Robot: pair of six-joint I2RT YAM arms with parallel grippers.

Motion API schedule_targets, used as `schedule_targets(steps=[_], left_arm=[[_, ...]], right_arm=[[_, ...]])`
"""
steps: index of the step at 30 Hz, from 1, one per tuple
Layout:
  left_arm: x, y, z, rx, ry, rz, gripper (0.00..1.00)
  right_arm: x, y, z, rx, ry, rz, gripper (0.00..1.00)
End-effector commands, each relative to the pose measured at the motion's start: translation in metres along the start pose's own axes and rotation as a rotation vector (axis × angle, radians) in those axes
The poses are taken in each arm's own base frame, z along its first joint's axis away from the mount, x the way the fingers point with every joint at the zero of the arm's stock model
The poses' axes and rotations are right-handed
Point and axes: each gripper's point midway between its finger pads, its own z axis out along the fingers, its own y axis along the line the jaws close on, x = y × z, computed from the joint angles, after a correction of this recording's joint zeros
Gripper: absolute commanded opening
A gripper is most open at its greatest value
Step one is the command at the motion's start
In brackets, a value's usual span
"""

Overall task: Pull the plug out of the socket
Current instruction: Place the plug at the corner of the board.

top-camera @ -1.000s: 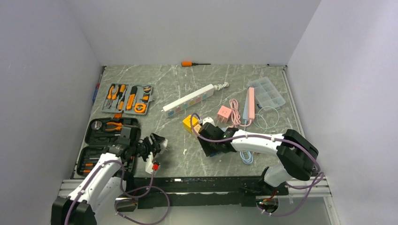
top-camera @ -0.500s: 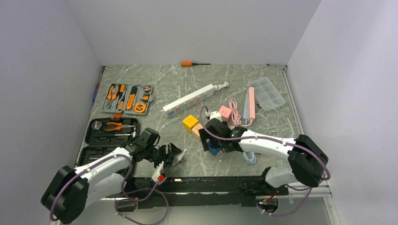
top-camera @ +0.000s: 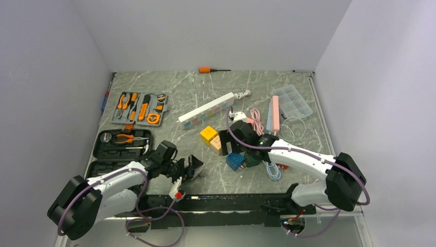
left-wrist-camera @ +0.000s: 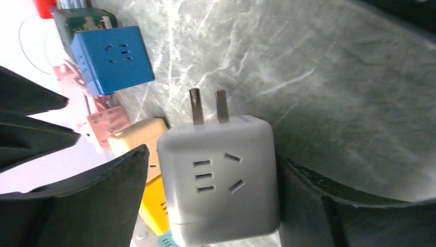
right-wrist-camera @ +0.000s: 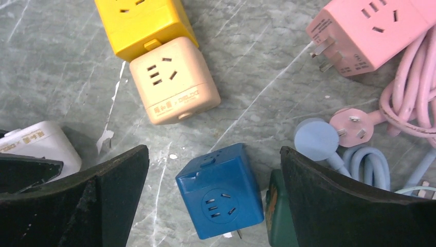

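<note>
The plug is a white cube adapter (left-wrist-camera: 221,180) with two bare prongs, free of any socket. It sits between the fingers of my left gripper (left-wrist-camera: 211,154) low on the table (top-camera: 193,167). The jaws are open, with a thin gap on the cube's left side. The socket, a blue cube (right-wrist-camera: 221,198), lies on the marble (top-camera: 234,161). My right gripper (right-wrist-camera: 213,170) hovers over it, open wide, touching nothing. In the left wrist view the blue cube (left-wrist-camera: 110,59) lies to the left of the prongs and a little ahead.
A green cube (right-wrist-camera: 277,216), beige cube (right-wrist-camera: 175,80), yellow cube (right-wrist-camera: 144,20) and pink cube (right-wrist-camera: 367,33) with coiled cables crowd the blue one. A white power strip (top-camera: 206,109), tool cases (top-camera: 140,108), a clear box (top-camera: 293,100) and a screwdriver (top-camera: 211,69) lie further off.
My right gripper opened, left the blue cube on the table and drew back. My left gripper carried the white cube right toward the middle, then its jaws widened.
</note>
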Motion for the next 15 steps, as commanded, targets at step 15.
schedule_targets(steps=[15], left_arm=[[0.000,0.009,-0.070,0.117,0.216,-0.097,0.99]], right_arm=[[-0.053,-0.001,0.007,-0.019,-0.095,-0.010,0.96]])
